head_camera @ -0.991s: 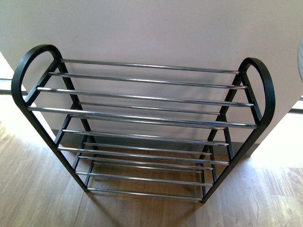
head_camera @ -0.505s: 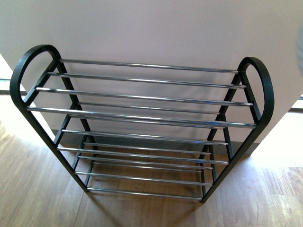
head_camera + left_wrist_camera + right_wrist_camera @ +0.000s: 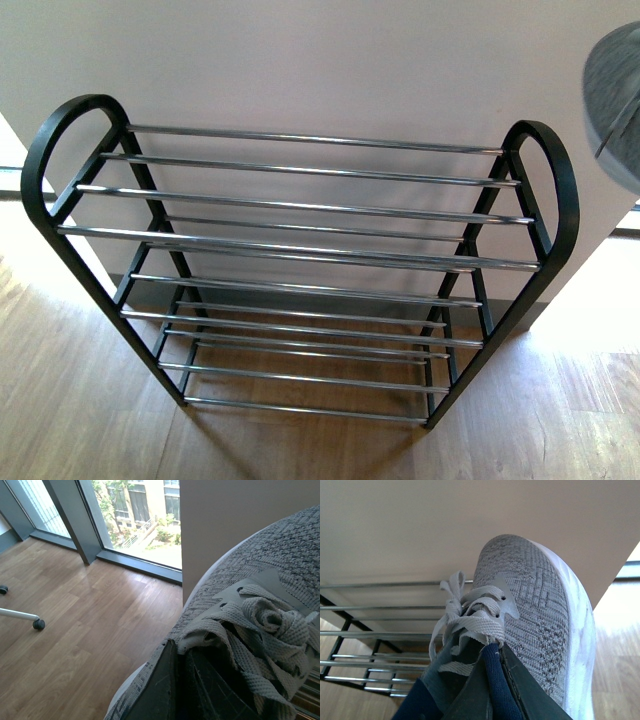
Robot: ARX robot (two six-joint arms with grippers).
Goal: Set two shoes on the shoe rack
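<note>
The shoe rack [image 3: 300, 210] stands against a pale wall, with black rounded side frames and tiers of chrome rods, all bare. My right gripper [image 3: 492, 680] is shut on the collar of a grey knit shoe [image 3: 535, 615] with a white sole and a navy lining; the rack's rods [image 3: 380, 635] lie beyond it. The shoe's toe [image 3: 615, 95] shows at the front view's right edge, beside the rack's right frame. My left gripper [image 3: 180, 685] is shut on the other grey shoe [image 3: 280, 575], held above the wood floor. Neither arm shows in the front view.
Wood floor [image 3: 80, 400] lies around the rack. In the left wrist view a floor-to-ceiling window [image 3: 130, 515] is beyond the shoe, and a chair leg with a caster [image 3: 37, 624] stands on the floor. A pale wall panel [image 3: 240, 510] rises beside the window.
The right-hand grey shoe's toe has come into the front view at the upper right edge, where only a blurred sliver showed before. The rack has not moved.
</note>
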